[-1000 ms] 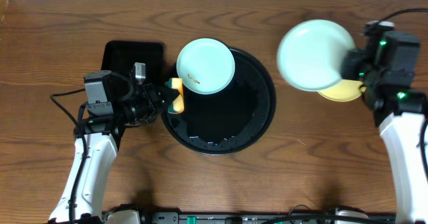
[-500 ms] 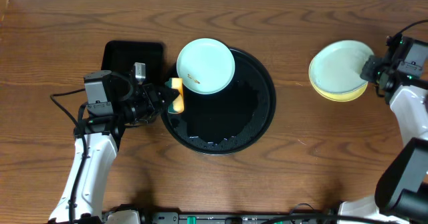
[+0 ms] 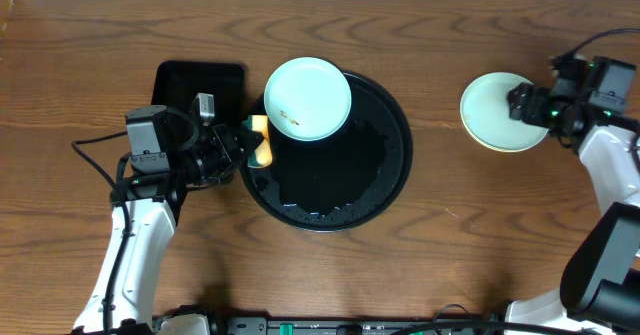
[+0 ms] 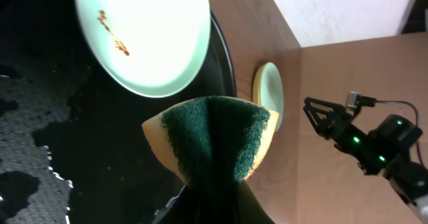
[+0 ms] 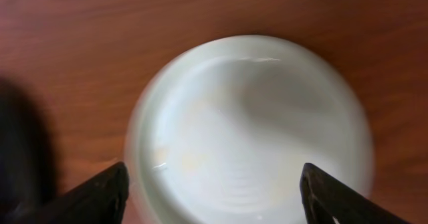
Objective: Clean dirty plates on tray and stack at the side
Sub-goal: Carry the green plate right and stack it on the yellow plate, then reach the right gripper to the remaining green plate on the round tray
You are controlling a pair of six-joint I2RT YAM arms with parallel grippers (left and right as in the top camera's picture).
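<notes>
Left claw (image 3: 252,143): pinching the sponge (image 4: 214,136) beside the streaked plate (image 3: 308,98) on the tray (image 3: 385,180).
Right claw (image 5: 214,196): spread wide over the stacked plates (image 3: 492,112).

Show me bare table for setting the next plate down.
Bare wood lies between the round tray and the plate stack, and along the front edge. Crowded: the tray's left rim, where the left tool holds the sponge beside the rectangular tray.

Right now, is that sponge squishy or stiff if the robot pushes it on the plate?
Probably squishy: the sponge is bent into a fold in the left hand. Its green face looks rough, so it should drag on the plate, not slip.
</notes>
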